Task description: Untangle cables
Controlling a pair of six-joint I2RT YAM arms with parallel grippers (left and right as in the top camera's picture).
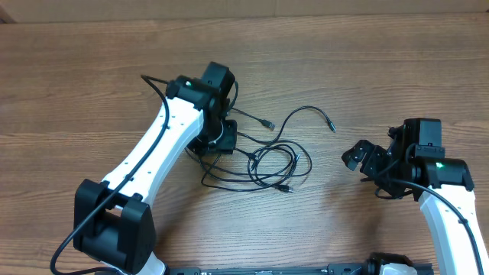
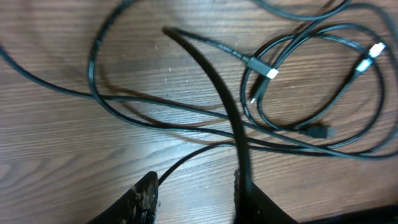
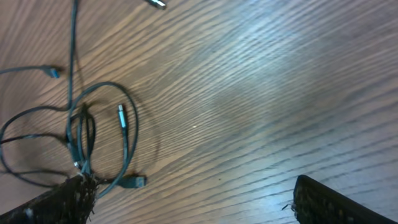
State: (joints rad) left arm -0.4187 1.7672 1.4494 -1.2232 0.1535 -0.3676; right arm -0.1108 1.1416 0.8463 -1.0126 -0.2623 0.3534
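With the cables (image 1: 267, 156) sprawling left-to-right across mid worktop (image 1: 344, 61), favours the left hand (image 2: 196, 193), half-spread right over their left end, not the right hand (image 1: 363, 159), released wide and well apart to their right.

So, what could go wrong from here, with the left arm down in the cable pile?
1. The left gripper has its jaws apart, and the raised cable seems only to lean on one finger, so it may slip off if the arm lifts.
2. A plug lies inside the coiled loops; pulling could catch it and tighten the tangle.
3. The right gripper is open and away from the pile, so nothing anchors it and the whole bundle might drag.
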